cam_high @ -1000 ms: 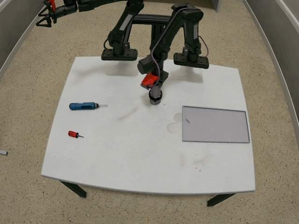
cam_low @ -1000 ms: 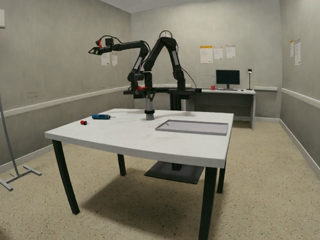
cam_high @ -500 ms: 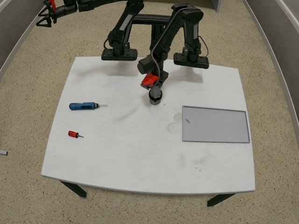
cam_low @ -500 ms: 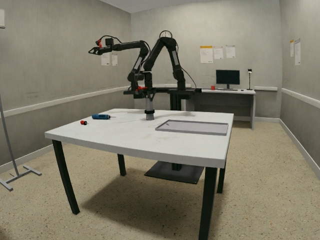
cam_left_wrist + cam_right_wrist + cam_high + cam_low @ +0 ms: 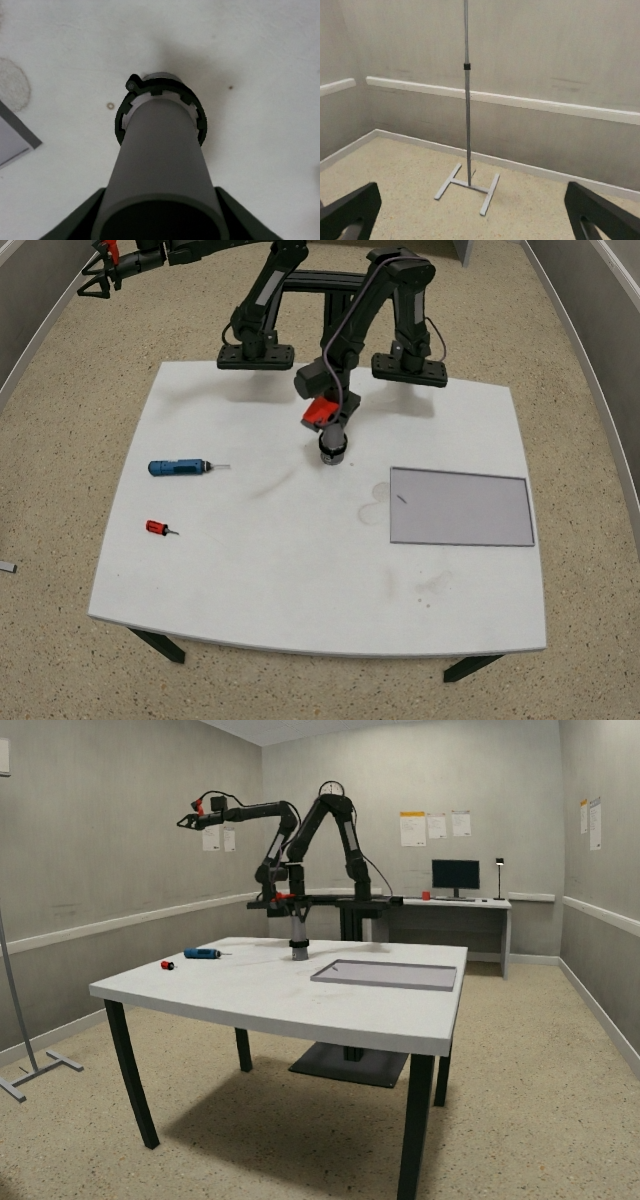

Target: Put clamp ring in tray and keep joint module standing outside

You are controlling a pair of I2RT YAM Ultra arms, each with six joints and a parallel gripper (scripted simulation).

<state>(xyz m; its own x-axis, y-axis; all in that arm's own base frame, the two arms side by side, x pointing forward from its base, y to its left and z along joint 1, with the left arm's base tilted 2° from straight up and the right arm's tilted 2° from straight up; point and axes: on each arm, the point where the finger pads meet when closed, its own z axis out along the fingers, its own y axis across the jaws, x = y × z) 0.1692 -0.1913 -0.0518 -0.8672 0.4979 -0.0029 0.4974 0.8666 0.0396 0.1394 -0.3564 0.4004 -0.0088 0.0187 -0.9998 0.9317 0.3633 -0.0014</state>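
Observation:
The link tube (image 5: 334, 436) (image 5: 298, 926) (image 5: 161, 155) stands upright in the grey joint module (image 5: 331, 459) (image 5: 299, 955) (image 5: 162, 76). The black clamp ring (image 5: 332, 451) (image 5: 298, 943) (image 5: 202, 122) is around the joint, its lug at upper left in the left wrist view. My left gripper (image 5: 336, 427) (image 5: 299, 912) (image 5: 160, 196) is shut on the link tube near its top. Whether the base touches the table is unclear. My right gripper (image 5: 82, 283) (image 5: 178, 824) (image 5: 473, 190) is open and empty, far off the table. The tray (image 5: 390, 506) (image 5: 382, 985) (image 5: 20, 127) is separate from the module.
A small dark screw-like piece (image 5: 401, 498) (image 5: 335, 968) lies inside the tray. A blue electric screwdriver (image 5: 176, 467) (image 5: 201, 954) and a short red screwdriver (image 5: 155, 527) (image 5: 166, 965) lie on the table, on the side opposite the tray.

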